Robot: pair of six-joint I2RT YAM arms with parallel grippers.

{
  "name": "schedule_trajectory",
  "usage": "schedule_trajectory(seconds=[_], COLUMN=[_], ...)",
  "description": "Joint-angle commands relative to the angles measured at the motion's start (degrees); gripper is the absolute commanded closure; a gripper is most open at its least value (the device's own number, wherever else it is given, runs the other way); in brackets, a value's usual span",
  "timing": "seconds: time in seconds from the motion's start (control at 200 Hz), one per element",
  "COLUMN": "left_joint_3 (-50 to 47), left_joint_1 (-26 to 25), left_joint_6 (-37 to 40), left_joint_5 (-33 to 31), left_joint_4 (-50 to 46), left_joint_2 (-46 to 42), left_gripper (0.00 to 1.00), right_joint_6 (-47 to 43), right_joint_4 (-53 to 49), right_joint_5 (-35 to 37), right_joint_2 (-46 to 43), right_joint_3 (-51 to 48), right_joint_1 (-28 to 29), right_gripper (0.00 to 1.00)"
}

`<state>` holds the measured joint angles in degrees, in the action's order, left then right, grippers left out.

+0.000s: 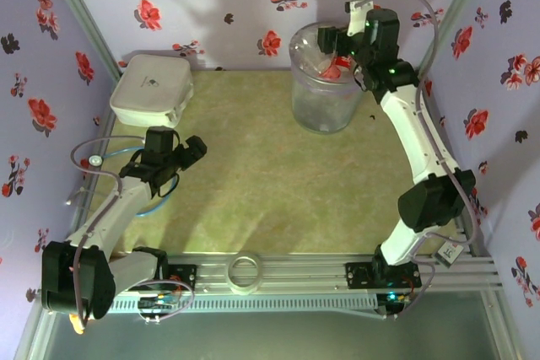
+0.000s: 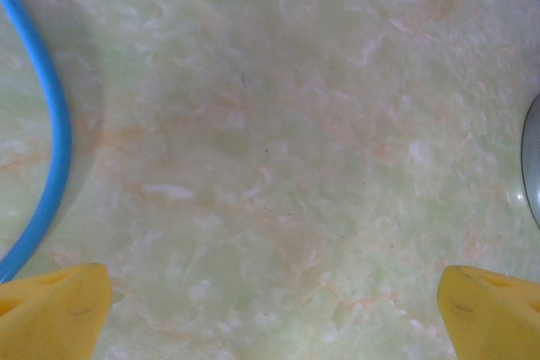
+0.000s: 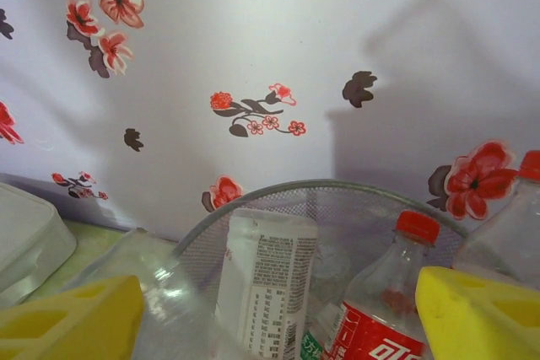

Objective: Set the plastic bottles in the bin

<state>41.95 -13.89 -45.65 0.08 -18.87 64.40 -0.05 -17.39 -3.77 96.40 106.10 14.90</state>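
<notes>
Floral-papered walls closed round a pale green marbled bench. Right end effector hung over the mouth of the bin, yellow fingers spread wide, nothing clamped between them. Directly below it the plastic bottles stood inside the bin: a white-labelled bottle upright, a red-capped bottle with a red label just beside it, and another red cap at the right edge. Left end effector was open too, fingers far apart, low over bare bench, holding nothing. A blue cable curved past on its left. White box sat at the far left corner, well apart from the bin.

Every bottle I could make out was in the bin; task judged at or near its end.

Handling, as judged: bottles looked empty, so light. Thin walls would dent under a hard squeeze, and the smooth plastic was likely slippery. Best hold across the labelled body, or at the stiffer neck under the cap.
</notes>
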Motion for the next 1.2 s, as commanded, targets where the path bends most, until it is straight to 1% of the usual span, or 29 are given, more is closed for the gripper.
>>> schedule_trajectory(seconds=[0.0, 0.115, 0.295, 0.34, 0.4, 0.415, 0.58, 0.675, 0.785, 0.825, 0.9, 1.035, 1.195], left_joint_3=[1.29, 0.77, 0.31, 0.32, 0.28, 0.17, -2.64, -6.15, -11.91, -13.85, -16.94, -21.67, -24.47], left_joint_1=[-0.39, -0.35, 0.16, 0.60, 1.18, 1.31, 2.46, 2.51, 2.55, 2.64, 2.94, 4.23, 5.43], left_joint_6=[2.50, 5.00, 11.85, 13.49, 15.51, 16.03, 20.67, 24.68, 28.06, 28.83, 29.73, 32.31, 34.27], left_joint_5=[-1.04, -3.42, -13.04, -16.04, -18.95, -19.72, -25.57, -28.89, -31.72, -32.23, -33.42, -34.65, -34.62], left_joint_4=[-0.70, -0.41, -1.37, -1.67, -1.68, -1.54, 1.51, 5.48, 12.51, 14.99, 19.13, 26.99, 37.23], left_joint_2=[-1.53, -4.34, -9.00, -9.73, -10.28, -10.34, -10.75, -12.02, -14.39, -15.18, -16.26, -15.60, -10.76], left_gripper=[0.00, 0.00, 0.00, 0.00, 0.00, 0.00, 0.00, 0.00, 0.00, 0.00, 0.00, 0.00, 0.00], right_joint_6=[-0.30, -0.94, -0.96, -0.78, -0.12, 0.00, 2.72, 4.09, 3.71, 4.07, 5.10, 3.87, 3.84], right_joint_4=[-2.47, -2.14, -2.46, -2.76, -3.04, -3.15, -2.35, 1.14, 7.96, 9.62, 11.76, 21.41, 29.98], right_joint_5=[1.03, 3.11, 10.49, 11.63, 12.50, 12.66, 16.41, 18.49, 22.52, 25.36, 28.06, 27.01, 26.90], right_joint_2=[-3.02, -9.30, -22.56, -25.90, -29.73, -30.78, -37.73, -40.36, -41.36, -40.75, -38.96, -36.06, -32.25], right_joint_3=[-1.96, -10.25, -29.23, -33.96, -39.86, -41.33, -54.89, -61.92, -69.17, -70.52, -71.95, -77.14, -80.54], right_joint_1=[-0.51, -0.53, -1.53, -1.78, -2.04, -2.07, -2.66, -2.61, -2.87, -3.07, -3.44, -3.56, -3.66], right_gripper=[0.17, 0.17, 0.12, 0.10, 0.02, 0.01, 0.01, 0.01, 0.01, 0.01, 0.01, 0.01, 0.01])
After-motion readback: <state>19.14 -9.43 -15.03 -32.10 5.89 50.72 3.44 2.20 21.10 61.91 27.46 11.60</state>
